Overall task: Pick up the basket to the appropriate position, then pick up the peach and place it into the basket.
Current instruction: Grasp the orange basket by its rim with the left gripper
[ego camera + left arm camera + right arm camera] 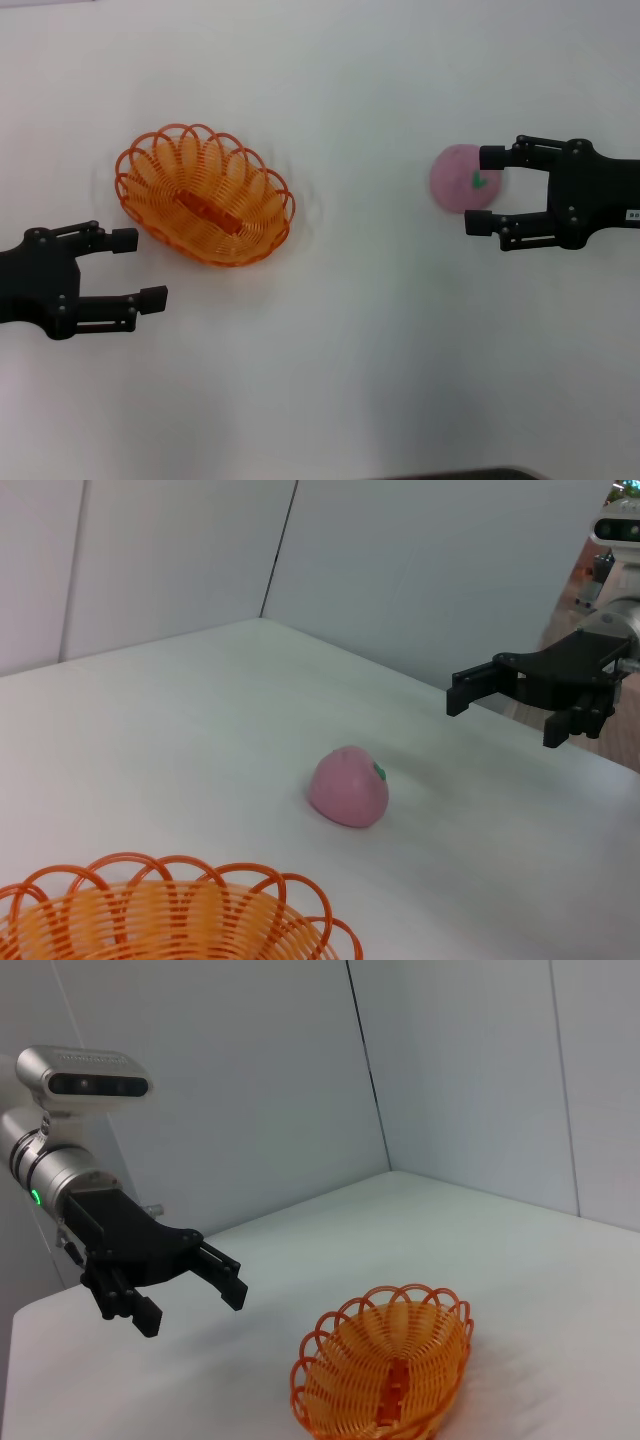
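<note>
The oval orange basket (160,172) stands on the white table at the left, empty; it also shows in the left wrist view (180,865) and in the right wrist view (330,1338). The pink peach (455,180) with a green leaf mark lies on the table at the right, also in the left wrist view (348,788). My left gripper (140,268) is open and empty, just in front and to the left of the basket, apart from it (190,1300). My right gripper (484,190) is open and empty, raised above the table beside the peach (502,712).
The white tabletop (350,350) spreads around both objects. Pale wall panels (420,570) stand behind the table. The table's edge (560,730) shows near my right gripper.
</note>
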`<action>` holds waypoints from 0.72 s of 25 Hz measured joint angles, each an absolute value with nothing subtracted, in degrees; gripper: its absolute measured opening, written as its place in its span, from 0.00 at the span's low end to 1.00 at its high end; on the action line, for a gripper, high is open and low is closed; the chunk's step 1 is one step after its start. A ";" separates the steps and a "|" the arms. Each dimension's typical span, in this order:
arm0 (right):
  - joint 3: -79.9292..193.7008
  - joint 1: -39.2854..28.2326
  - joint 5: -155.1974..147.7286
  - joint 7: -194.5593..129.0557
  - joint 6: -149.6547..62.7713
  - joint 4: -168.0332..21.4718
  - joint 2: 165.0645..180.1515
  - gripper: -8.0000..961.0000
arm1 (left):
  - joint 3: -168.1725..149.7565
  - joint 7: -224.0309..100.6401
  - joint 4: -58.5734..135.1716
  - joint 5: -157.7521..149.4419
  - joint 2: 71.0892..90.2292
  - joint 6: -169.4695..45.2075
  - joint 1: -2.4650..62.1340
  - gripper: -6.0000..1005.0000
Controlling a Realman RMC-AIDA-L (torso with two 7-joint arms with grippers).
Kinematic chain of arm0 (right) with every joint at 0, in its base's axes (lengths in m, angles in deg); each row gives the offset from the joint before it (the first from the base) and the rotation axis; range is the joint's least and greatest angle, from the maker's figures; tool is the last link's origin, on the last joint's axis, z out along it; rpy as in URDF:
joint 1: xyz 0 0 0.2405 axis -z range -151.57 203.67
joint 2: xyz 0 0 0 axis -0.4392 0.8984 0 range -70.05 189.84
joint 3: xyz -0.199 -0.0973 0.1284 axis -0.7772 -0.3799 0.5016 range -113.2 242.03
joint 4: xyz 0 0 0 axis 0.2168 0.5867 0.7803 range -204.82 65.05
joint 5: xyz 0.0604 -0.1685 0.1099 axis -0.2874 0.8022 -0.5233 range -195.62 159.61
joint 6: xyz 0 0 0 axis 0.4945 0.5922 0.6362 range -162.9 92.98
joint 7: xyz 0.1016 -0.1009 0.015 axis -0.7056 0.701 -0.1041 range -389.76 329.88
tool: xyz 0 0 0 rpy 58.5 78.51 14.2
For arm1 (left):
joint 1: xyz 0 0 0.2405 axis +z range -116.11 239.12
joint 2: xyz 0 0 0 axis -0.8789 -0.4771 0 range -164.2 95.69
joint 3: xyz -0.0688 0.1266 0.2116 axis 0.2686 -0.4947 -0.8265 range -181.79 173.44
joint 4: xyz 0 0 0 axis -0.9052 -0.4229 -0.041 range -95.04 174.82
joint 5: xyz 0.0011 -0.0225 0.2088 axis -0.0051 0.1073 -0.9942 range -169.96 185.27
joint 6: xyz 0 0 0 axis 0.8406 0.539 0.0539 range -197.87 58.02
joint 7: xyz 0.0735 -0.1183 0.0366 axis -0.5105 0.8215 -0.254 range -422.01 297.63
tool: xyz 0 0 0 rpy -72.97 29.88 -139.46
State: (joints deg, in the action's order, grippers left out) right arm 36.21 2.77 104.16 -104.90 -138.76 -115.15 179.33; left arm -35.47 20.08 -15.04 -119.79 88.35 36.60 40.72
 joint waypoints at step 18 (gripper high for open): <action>36.20 2.70 104.16 -104.99 -138.79 -115.15 179.25 0.98 | -35.46 20.09 -15.04 -119.78 88.41 36.85 40.67 0.87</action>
